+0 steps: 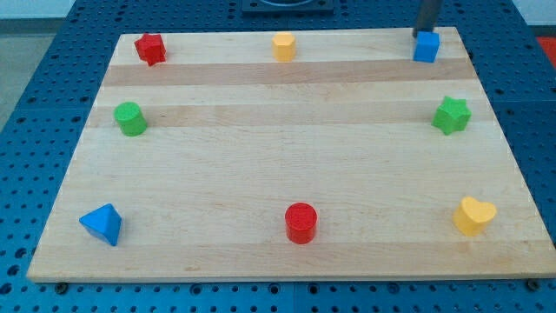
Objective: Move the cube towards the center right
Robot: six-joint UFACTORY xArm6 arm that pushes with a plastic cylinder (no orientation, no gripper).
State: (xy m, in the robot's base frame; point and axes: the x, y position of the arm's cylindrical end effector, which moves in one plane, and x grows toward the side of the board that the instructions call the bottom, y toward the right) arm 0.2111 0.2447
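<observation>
On the wooden board, a blue pyramid-like block sits far left of the red cylinder at the view's bottom (near the board's edge). A green cylinder and red star lie up-left of it. A yellow block stands straight above. Up-right: green star, yellow heart level right. The blue cube rests at top right, my tip touching its far side; no pincer exists.

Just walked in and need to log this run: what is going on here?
My tip is at the view's top right, right behind the blue cube, set to push it down toward the centre right of the wooden board, where a green star already sits. The cube is at the top right corner. The other blocks lie spread around the board's edges.
</observation>
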